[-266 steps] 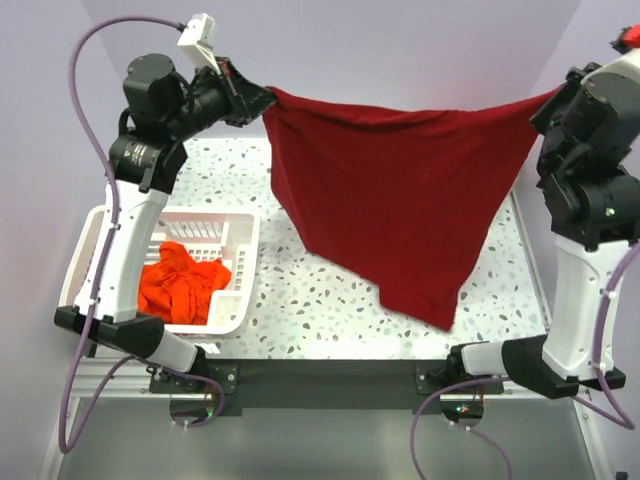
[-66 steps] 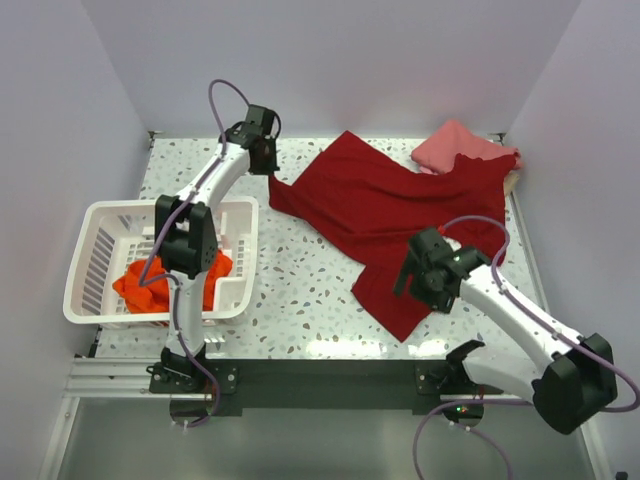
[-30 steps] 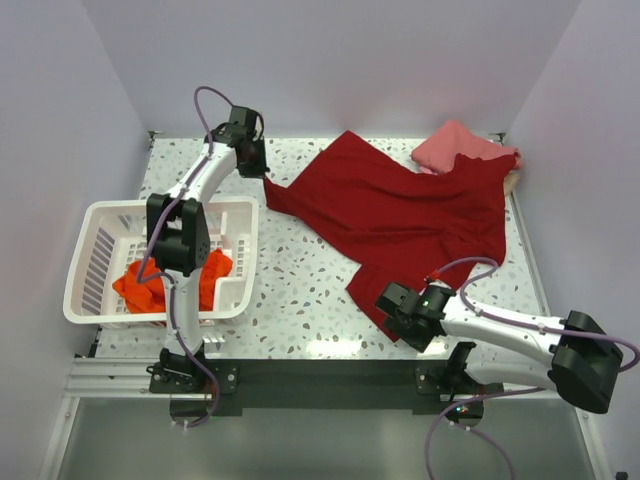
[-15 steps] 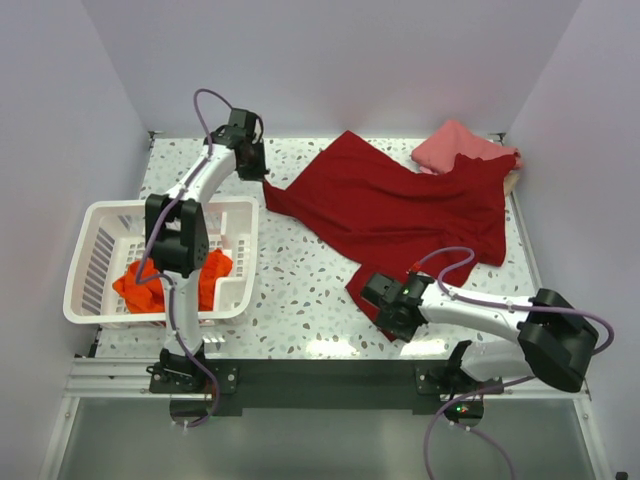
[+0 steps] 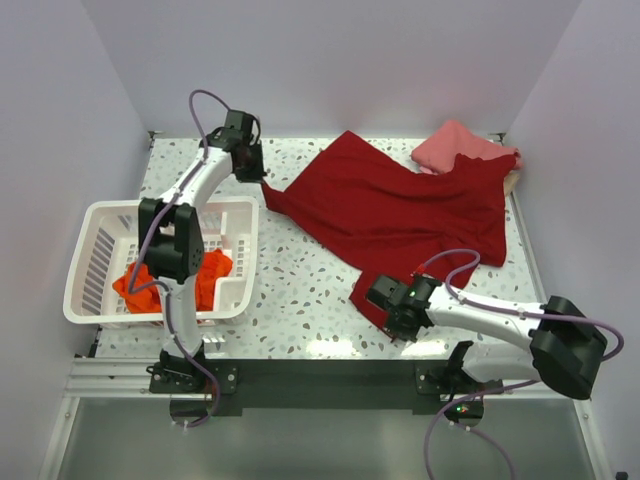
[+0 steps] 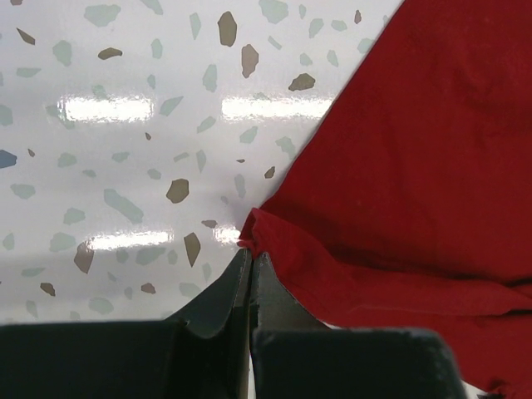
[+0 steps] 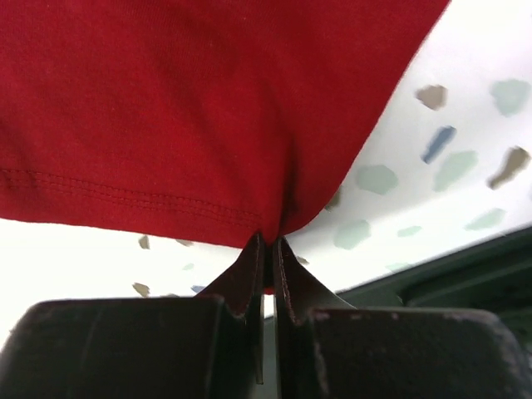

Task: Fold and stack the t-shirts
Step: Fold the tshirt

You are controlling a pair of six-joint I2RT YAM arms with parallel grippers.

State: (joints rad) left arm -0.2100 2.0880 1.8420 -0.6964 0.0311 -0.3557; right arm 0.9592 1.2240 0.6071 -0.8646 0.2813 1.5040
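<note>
The large dark crimson t-shirt (image 5: 400, 210) lies spread, partly rumpled, across the middle and right of the table. My left gripper (image 5: 258, 178) is shut on its far-left corner; the left wrist view shows the gripper (image 6: 250, 253) pinching that cloth (image 6: 416, 166). My right gripper (image 5: 387, 302) is shut on the shirt's near hem; the right wrist view shows the gripper (image 7: 268, 241) holding the stitched edge (image 7: 208, 108). The bright orange-red shirt (image 5: 175, 280) lies bunched in the basket. A folded pink shirt (image 5: 455, 143) sits at the back right, with a sliver of tan cloth (image 5: 514, 180) beside it.
The white slotted basket (image 5: 100, 215) stands at the left, beside the left arm. The speckled table (image 5: 300, 290) shows between the basket and the shirt. A black rail (image 5: 320, 375) runs along the near edge. Walls close in on three sides.
The crimson shirt, once held up between both arms, now lies on the table. My right gripper has come down to the near hem and shut on it. My left gripper lowered its corner.
</note>
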